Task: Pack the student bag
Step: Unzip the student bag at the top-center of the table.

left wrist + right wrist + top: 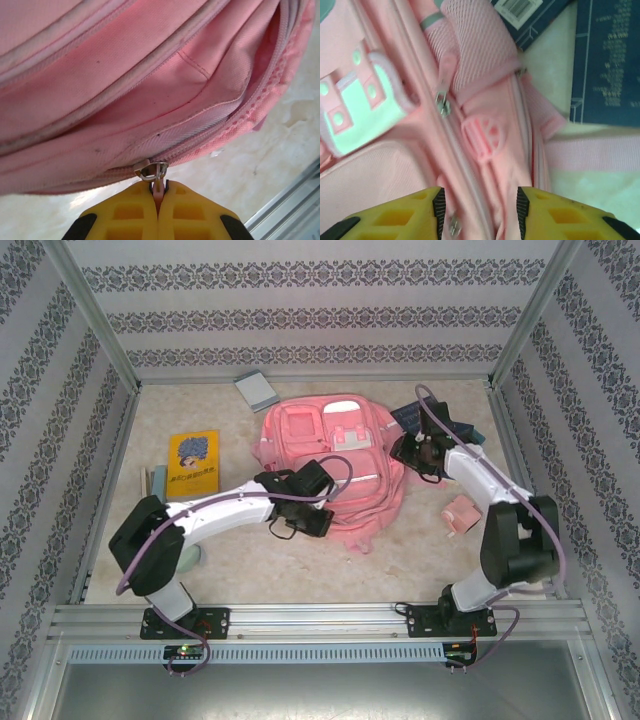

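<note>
While the pink student bag (335, 468) lies flat in the middle of the table (400, 560), front side up with its top towards the upper edge of the overhead frame, the left arm (215, 515) reaches in from the lower left to the bag's near left edge. Seen from that arm's wrist, its yellow jaws are pressed together on the small pink tab (158, 186) hanging from a metal zip slider (150, 170) at bottom centre. The zip runs up and to the right along the bag's side, where it looks parted.

The right arm (490, 490) curls in from the lower right to the bag's upper right side. In its wrist view the yellow jaws stand apart at the bottom of the frame, holding nothing, with a zip line of the bag between them. Whether they touch the fabric I cannot tell.

Dark blue books (440, 423) lie just beside the bag's upper right corner. A yellow book (193, 462) sits left of centre, apart from the bag. A grey booklet (257, 390) rests near the back wall, and a small pink object (462, 513) lies right of the bag, close to the right arm.
</note>
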